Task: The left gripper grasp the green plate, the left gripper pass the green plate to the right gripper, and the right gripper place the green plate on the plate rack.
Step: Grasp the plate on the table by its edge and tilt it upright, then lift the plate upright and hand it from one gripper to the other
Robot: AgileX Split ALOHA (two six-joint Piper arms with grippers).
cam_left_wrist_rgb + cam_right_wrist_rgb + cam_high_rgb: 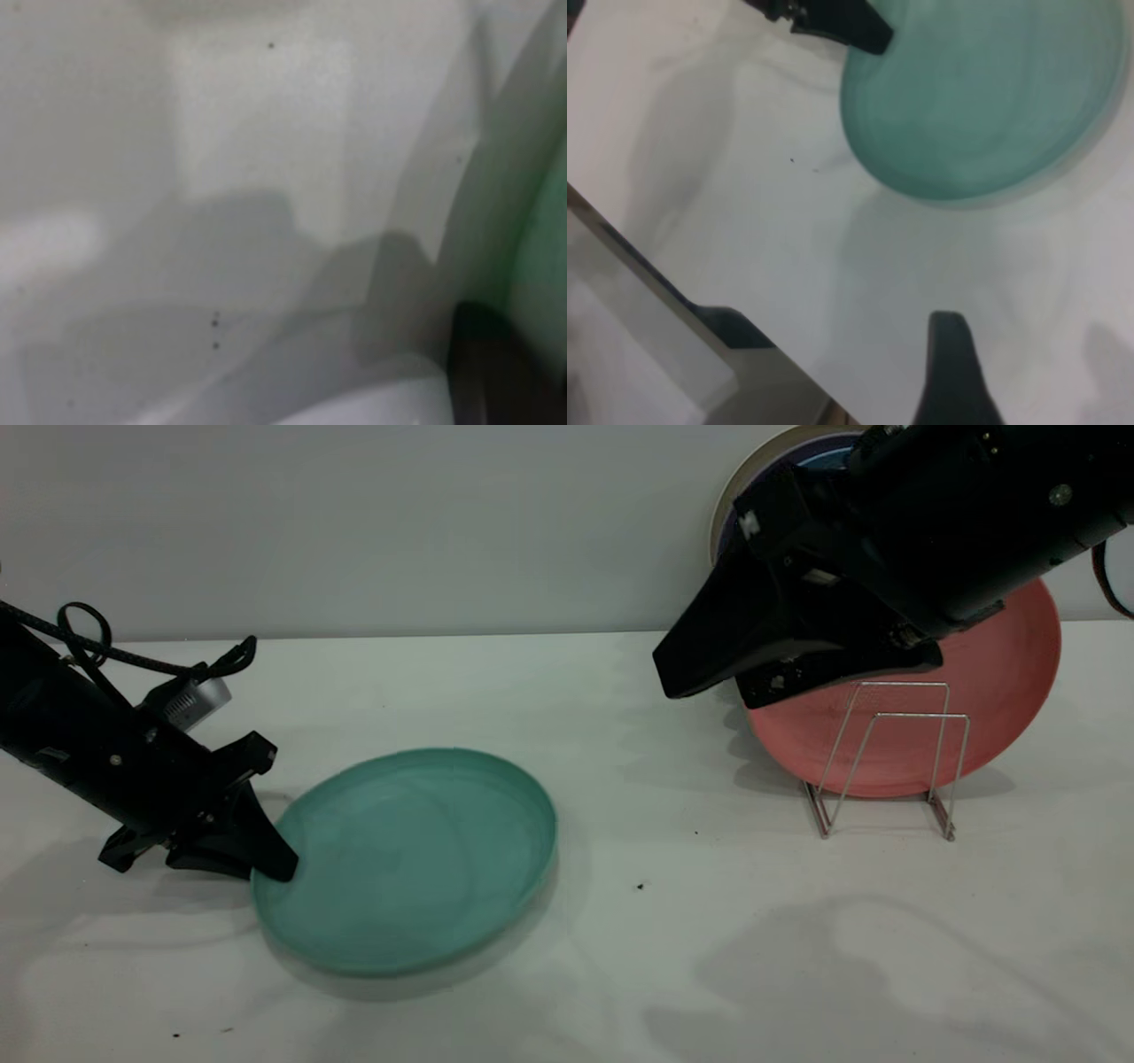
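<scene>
The counter (620,691) is a broad matte white surface, faintly speckled with dark crumbs and crossed by soft grey shadows of the arms. On it, toward the left near edge, lies the green plate (407,859), a round matte teal disc with a low raised rim; its left side looks slightly lifted where it is held, though how far is hard to judge.

Near the far right corner, a salmon-pink plate (1001,691) stands on edge against the pale wall, and behind it other plates (a cream rim and something dark blue) (762,478) show only in part, hidden by the right arm. The pink plate stands in the plate rack (895,753), thin silver wire bent into upright trapezoid loops, its front slot bare, well apart from the green plate.

The right gripper (709,677), thick, black and tapered, hangs in the air just above the rack and overlaps the pink plate; its fingers (948,372) stand apart in the right wrist view, with nothing between them.

The left gripper (266,855), slimmer, with a braided looped cable and a small grey box (197,701), reaches in low from the counter's left edge. Its fingers pinch the plate's left rim.
</scene>
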